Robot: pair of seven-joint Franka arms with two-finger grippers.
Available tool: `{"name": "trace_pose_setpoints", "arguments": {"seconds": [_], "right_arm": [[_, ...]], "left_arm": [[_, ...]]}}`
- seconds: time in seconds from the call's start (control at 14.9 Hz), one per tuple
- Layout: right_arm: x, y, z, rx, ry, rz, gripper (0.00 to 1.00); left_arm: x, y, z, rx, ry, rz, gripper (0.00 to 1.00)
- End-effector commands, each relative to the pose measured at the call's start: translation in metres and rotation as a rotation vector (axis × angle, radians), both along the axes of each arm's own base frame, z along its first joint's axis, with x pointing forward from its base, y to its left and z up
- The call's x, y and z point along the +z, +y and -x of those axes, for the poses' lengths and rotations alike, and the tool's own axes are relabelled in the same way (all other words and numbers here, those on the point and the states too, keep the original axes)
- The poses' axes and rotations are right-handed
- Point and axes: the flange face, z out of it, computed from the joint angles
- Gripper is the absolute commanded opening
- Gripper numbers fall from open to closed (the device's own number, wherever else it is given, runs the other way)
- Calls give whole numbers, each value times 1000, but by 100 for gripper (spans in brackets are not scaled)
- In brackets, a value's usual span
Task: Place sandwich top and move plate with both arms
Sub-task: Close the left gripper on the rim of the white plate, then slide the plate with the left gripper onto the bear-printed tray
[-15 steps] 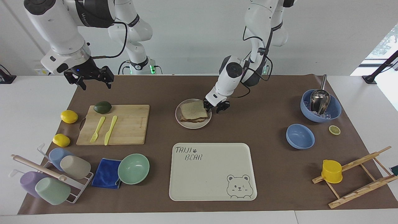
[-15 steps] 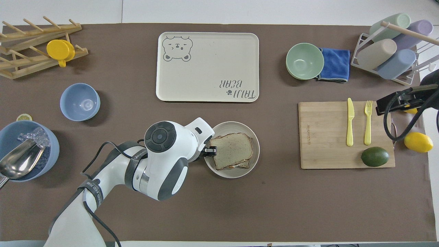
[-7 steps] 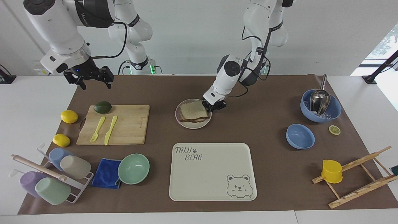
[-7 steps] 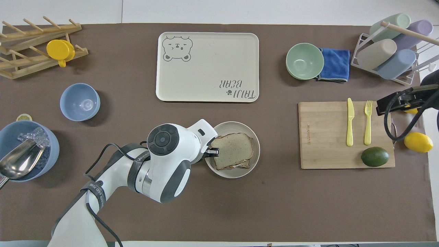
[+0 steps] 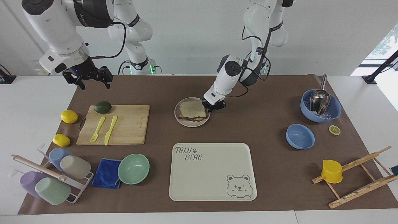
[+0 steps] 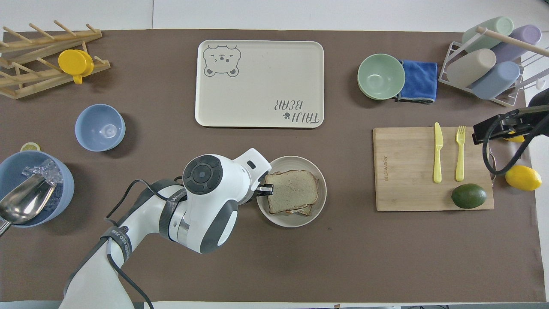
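The sandwich top [image 5: 192,109] lies on the stacked sandwich on the small round plate [image 5: 189,123], in the middle of the brown mat. In the overhead view the sandwich top [image 6: 292,191] covers the slices under it on the plate [image 6: 296,221]. My left gripper [image 5: 209,107] is shut on the plate's rim at the side toward the left arm's end; it also shows in the overhead view [image 6: 265,189]. The plate still rests on the mat. My right gripper [image 5: 90,80] waits open and empty in the air over the mat's corner by the cutting board [image 5: 116,124].
A cream bear tray [image 5: 213,171] lies farther from the robots than the plate. A mint bowl [image 5: 133,168], blue cloth and cup rack stand toward the right arm's end. Two blue bowls [image 5: 300,136] and a wooden rack stand toward the left arm's end.
My left gripper closed on the plate's rim, and the plate with the sandwich shifted slightly toward the robots. The right arm barely moved.
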Motion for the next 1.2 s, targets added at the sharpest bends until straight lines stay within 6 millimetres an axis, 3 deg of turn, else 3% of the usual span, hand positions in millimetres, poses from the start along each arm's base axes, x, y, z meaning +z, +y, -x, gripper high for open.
{"name": "trace_pose_setpoints", "arguments": {"seconds": [0.0, 0.27, 0.54, 0.8, 1.14], "right_arm": [[0, -4, 2, 8, 4, 0, 100], [0, -3, 2, 10, 4, 0, 100], [0, -4, 2, 8, 4, 0, 100], [0, -4, 2, 8, 4, 0, 100], [0, -4, 2, 10, 4, 0, 100]], "left_arm": [[-3, 6, 1, 37, 18, 16, 0], [15, 19, -19, 80, 52, 30, 0], [71, 39, -70, 117, 105, 52, 0], [103, 60, -122, 193, 107, 96, 0], [117, 75, -159, 240, 82, 136, 0]]}}
